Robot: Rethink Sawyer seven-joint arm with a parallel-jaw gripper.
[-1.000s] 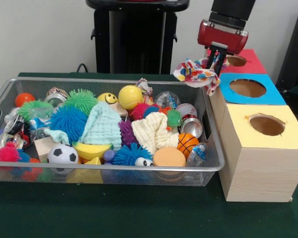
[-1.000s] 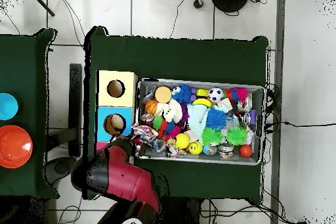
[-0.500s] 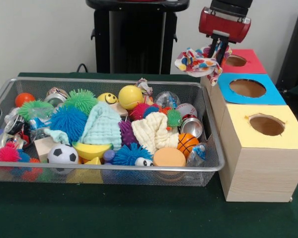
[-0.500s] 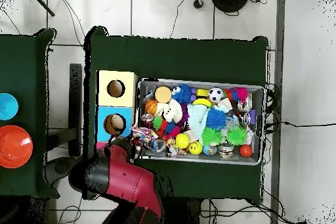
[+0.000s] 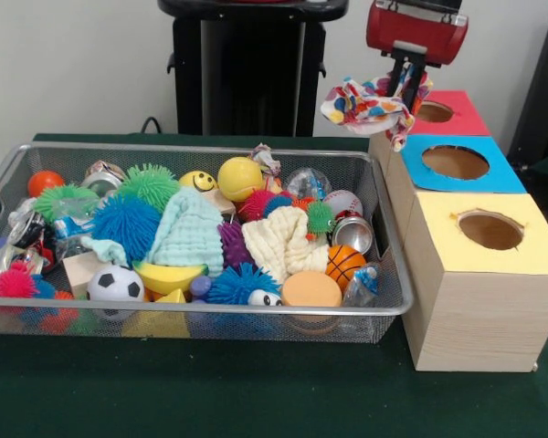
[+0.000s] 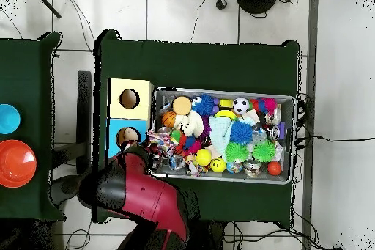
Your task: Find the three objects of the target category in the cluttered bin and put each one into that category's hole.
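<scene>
My gripper [image 5: 405,84] is shut on a patterned multicoloured cloth [image 5: 365,107], which hangs in the air beside the bin's far right corner, just left of the red box [image 5: 457,114]. In the overhead view the red arm [image 6: 135,196] covers the red box, and the cloth [image 6: 159,142] shows at its tip between the blue box [image 6: 117,138] and the bin. The wire bin [image 5: 397,301] holds a mint cloth [image 5: 190,233], a cream cloth [image 5: 279,242], spiky balls, sport balls and cans. The red, blue [image 5: 457,162] and yellow [image 5: 489,230] boxes each have a round hole on top.
The three boxes stand in a row tight against the bin's right side in the front view. A black pedestal [image 5: 247,68] rises behind the bin. In the overhead view a second table at the left carries an orange bowl [image 6: 16,163] and a blue bowl [image 6: 7,118].
The gripper has risen with the cloth, lifting it from bin-rim height to well above the rim and slightly toward the boxes.
</scene>
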